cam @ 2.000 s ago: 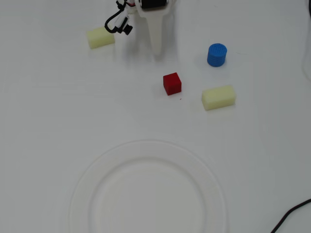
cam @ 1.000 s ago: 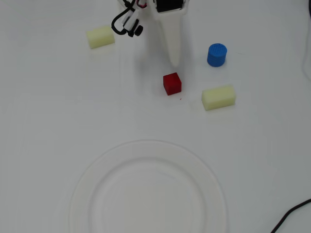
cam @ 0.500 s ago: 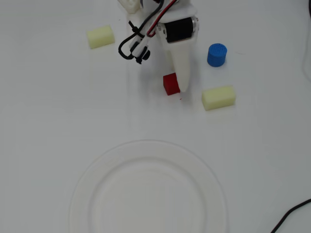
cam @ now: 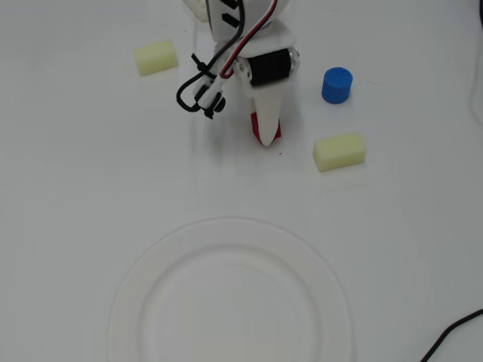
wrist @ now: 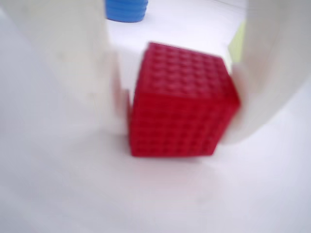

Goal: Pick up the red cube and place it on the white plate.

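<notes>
The red cube (cam: 277, 133) sits on the white table near the top middle of the overhead view, mostly covered by my gripper (cam: 266, 137). In the wrist view the cube (wrist: 180, 111) fills the space between the two white fingers of the gripper (wrist: 177, 137). The right finger (wrist: 267, 73) presses on its right face and the left finger (wrist: 73, 58) lies against its left face. The cube looks to be at table level. The white plate (cam: 151, 264) lies at the bottom middle of the overhead view, well below the gripper and with nothing on it.
A blue cylinder (cam: 336, 85) stands right of the gripper and shows at the top of the wrist view (wrist: 125, 9). One pale yellow block (cam: 339, 151) lies below it, another (cam: 157, 57) at the upper left. A black cable (cam: 453, 335) crosses the bottom right corner.
</notes>
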You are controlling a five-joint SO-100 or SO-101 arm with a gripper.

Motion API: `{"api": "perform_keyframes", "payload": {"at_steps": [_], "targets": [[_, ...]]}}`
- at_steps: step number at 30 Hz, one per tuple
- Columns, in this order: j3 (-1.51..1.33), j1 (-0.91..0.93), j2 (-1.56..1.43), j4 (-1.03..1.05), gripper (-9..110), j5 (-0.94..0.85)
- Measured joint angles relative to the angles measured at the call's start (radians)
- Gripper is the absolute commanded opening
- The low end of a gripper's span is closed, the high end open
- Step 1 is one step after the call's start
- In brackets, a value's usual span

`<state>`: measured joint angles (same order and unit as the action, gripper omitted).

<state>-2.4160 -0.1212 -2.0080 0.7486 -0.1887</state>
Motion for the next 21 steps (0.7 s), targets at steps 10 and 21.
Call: {"api": "perform_keyframes", "payload": {"at_steps": [10,21], "targets": [[-0.110,0.032,-0.222,-0.152,0,0.120],[-0.158,0.196,-0.563,-0.479,0,0.219]]}}
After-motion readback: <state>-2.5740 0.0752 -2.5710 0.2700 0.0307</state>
